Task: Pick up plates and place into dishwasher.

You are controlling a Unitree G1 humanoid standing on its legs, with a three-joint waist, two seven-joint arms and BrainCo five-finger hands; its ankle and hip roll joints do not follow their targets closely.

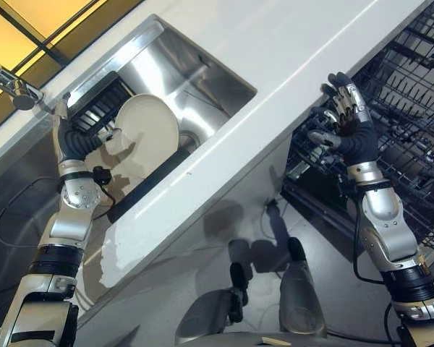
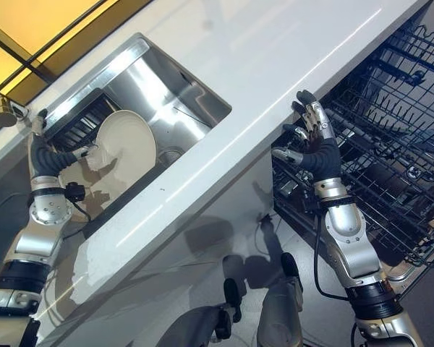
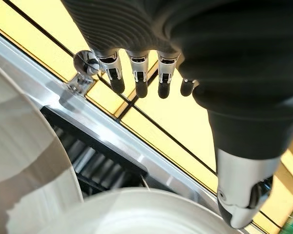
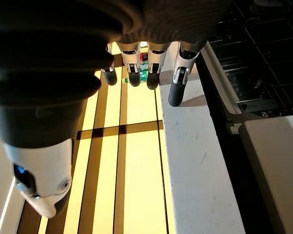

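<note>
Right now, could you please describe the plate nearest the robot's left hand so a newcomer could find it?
Start at the steel sink set in the white counter. The cream plate stands on edge inside it, before a dark rack, beside the left hand.

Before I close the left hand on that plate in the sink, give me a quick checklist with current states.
1. Left hand at the plate: ok, it sits beside the plate's rim in the sink.
2. Left fingers around the rim: not ok, they are straight and hold nothing.
3. Plate upright: ok, it stands on edge.
4. Right hand free: ok, open and raised by the counter edge.
5. Dishwasher rack accessible: ok, pulled out.
6. Free rack slot: ok, empty slots are visible.
</note>
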